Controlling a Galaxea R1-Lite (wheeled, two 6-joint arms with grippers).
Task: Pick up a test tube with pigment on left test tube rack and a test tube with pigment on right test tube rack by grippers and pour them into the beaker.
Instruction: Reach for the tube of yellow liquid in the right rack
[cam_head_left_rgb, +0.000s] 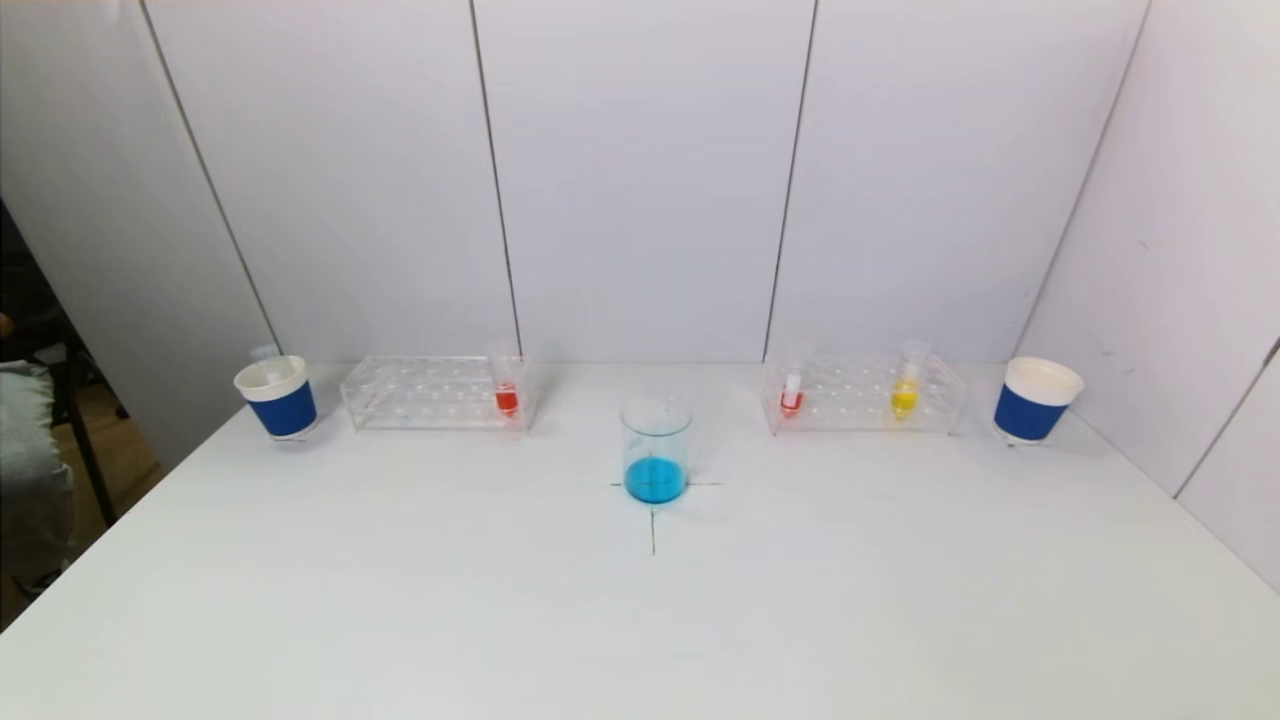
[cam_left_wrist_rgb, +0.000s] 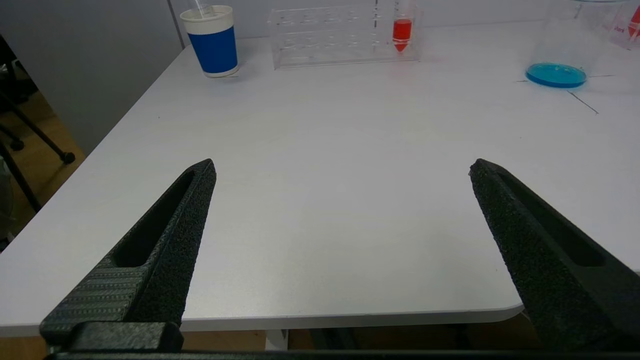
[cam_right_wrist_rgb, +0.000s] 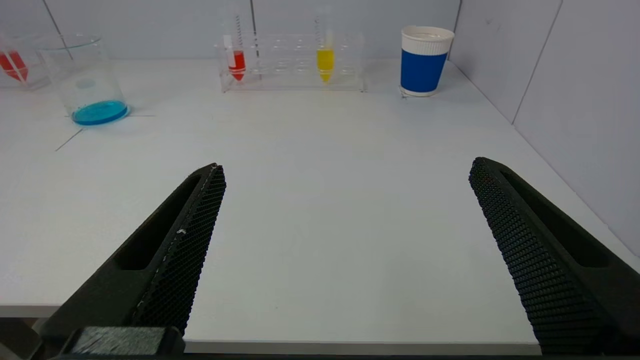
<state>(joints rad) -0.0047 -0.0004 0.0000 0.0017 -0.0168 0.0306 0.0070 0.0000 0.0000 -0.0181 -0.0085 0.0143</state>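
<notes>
A clear beaker (cam_head_left_rgb: 655, 448) with blue liquid stands at the table's middle; it also shows in the left wrist view (cam_left_wrist_rgb: 556, 74) and in the right wrist view (cam_right_wrist_rgb: 85, 80). The left rack (cam_head_left_rgb: 435, 392) holds one tube with red pigment (cam_head_left_rgb: 507, 398), also seen in the left wrist view (cam_left_wrist_rgb: 402, 33). The right rack (cam_head_left_rgb: 862, 395) holds a red tube (cam_head_left_rgb: 791, 398) and a yellow tube (cam_head_left_rgb: 905, 395), both seen in the right wrist view (cam_right_wrist_rgb: 237, 64) (cam_right_wrist_rgb: 325, 62). My left gripper (cam_left_wrist_rgb: 342, 167) and right gripper (cam_right_wrist_rgb: 347, 170) are open and empty, back at the table's near edge, out of the head view.
A blue-and-white paper cup (cam_head_left_rgb: 277, 397) with an empty tube in it stands left of the left rack. Another blue-and-white cup (cam_head_left_rgb: 1036, 400) stands right of the right rack. White wall panels close the back and right side. Black cross lines mark the table under the beaker.
</notes>
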